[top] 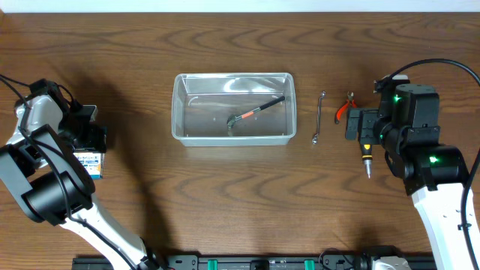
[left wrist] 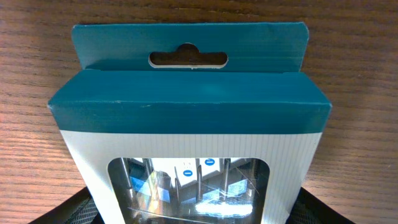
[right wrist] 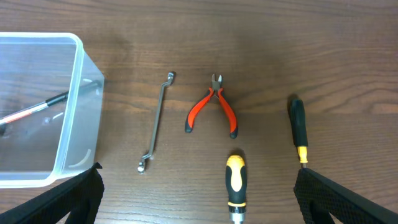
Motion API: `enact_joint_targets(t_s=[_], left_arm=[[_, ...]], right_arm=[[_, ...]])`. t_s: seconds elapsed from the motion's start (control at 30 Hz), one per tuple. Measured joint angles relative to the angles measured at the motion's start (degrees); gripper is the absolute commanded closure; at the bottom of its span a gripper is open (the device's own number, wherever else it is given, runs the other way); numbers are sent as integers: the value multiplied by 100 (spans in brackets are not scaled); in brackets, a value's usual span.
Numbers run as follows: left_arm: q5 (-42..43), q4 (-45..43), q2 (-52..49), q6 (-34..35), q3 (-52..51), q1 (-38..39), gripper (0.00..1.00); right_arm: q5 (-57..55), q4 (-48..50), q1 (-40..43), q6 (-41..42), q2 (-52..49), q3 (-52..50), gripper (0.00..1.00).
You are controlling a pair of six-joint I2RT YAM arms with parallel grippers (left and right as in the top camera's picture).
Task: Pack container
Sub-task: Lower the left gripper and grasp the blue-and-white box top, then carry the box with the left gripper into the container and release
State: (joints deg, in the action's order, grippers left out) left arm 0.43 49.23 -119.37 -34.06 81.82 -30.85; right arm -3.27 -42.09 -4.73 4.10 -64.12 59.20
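The clear plastic container stands mid-table with a black-and-orange hammer-like tool lying inside; its corner shows in the right wrist view too. My left gripper is at the far left over a blue-and-white card box. In the left wrist view the box fills the frame and my left gripper straddles it, fingertips lying along its sides; whether they press on it does not show. My right gripper hangs open over the tools, holding nothing.
Right of the container lie a steel wrench, red-handled pliers, a yellow-and-black screwdriver and a slim black driver. In the overhead view the wrench lies beside the container's right wall.
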Motion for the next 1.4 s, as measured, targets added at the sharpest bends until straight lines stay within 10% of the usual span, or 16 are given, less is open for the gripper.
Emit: enact_joint_targets(t_s=[0.63, 0.97, 1.4], left_arm=[[4, 2, 0, -2, 0, 0, 54], [4, 4, 0, 4, 0, 0, 94], [-66, 74, 660, 299, -177, 507, 94]], right_arm=[[-2, 0, 0, 0, 0, 0, 1], [-2, 0, 2, 0, 0, 0, 1], [-2, 0, 0, -2, 0, 0, 1]])
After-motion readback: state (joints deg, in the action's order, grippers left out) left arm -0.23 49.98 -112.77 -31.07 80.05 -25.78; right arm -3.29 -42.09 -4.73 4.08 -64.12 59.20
